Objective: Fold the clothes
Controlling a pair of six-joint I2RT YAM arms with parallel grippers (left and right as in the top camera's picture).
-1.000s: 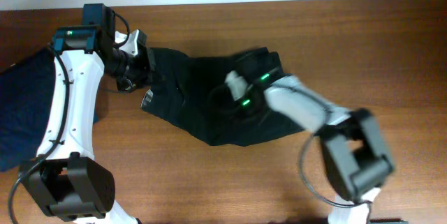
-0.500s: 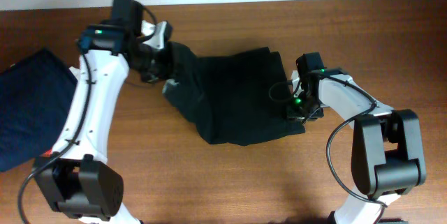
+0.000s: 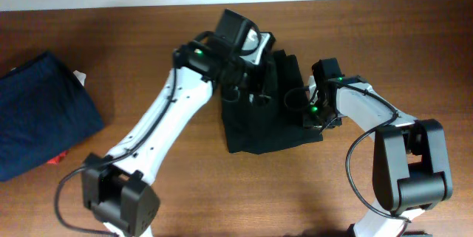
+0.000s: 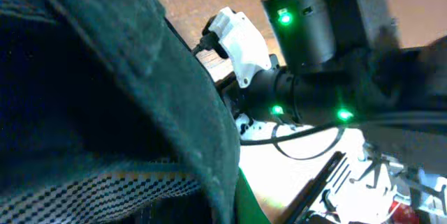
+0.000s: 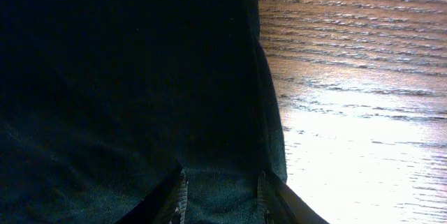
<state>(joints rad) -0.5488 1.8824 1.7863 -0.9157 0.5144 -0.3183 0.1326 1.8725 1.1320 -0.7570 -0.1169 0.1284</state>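
Note:
The black shorts (image 3: 262, 130) lie bunched at the table's middle right, with their left part lifted and carried over the rest. My left gripper (image 3: 251, 93) is above them, shut on the shorts. Dark fabric (image 4: 105, 77) covers the left half of the left wrist view and hides the jaws. My right gripper (image 3: 314, 119) is at the shorts' right edge. In the right wrist view its fingers (image 5: 221, 196) stand close together with black fabric (image 5: 126, 77) between them.
A navy blue folded garment (image 3: 37, 119) lies at the left edge, with a small red item (image 3: 55, 157) beside it. The right arm (image 4: 321, 98), with green lights, shows close in the left wrist view. Bare wood table (image 5: 349, 77) lies right of the shorts.
My left gripper has swung far to the right with the shorts' left part, folding it over the rest. The right gripper moved off the shorts' middle to their right edge and stays there.

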